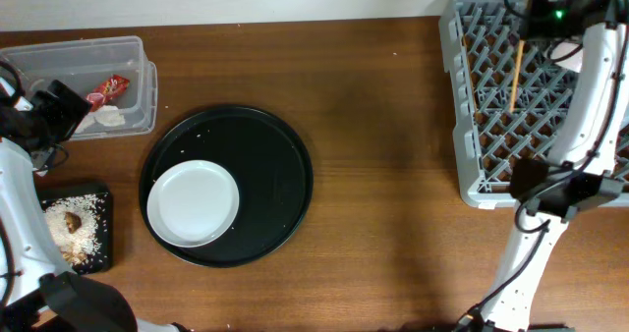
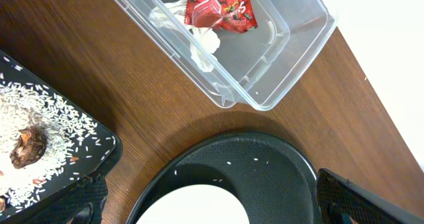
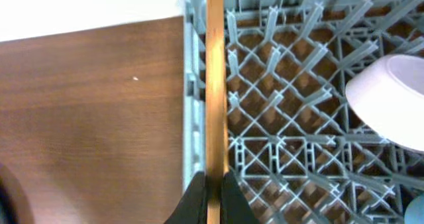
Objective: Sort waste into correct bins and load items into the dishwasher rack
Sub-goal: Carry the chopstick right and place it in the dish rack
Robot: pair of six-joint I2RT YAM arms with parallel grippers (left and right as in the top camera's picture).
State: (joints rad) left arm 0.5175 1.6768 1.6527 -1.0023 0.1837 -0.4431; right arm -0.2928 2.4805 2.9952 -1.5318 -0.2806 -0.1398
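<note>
While pinched between the pressed-together right claw (image 3: 213, 196), thin wooden chopstick (image 3: 215, 85) over large grey lattice dishwasher rack (image 3: 285, 118), long axis along its left wall, right arm reaching over rack, left claw (image 1: 54, 106) spread near clear rectangular plastic tub (image 1: 138, 77)

Your dishwasher rack (image 1: 472, 106) runs off the overhead's right edge, partly under the right arm (image 1: 590, 86). Your right wrist view cuts the chopstick (image 3: 214, 85) at the top and the white bowl (image 3: 391, 98) at the right. The left wrist view crops the white plate (image 2: 195, 207).

Left pincer (image 2: 212, 201) wide; right pincer (image 3: 212, 192) tight.
</note>
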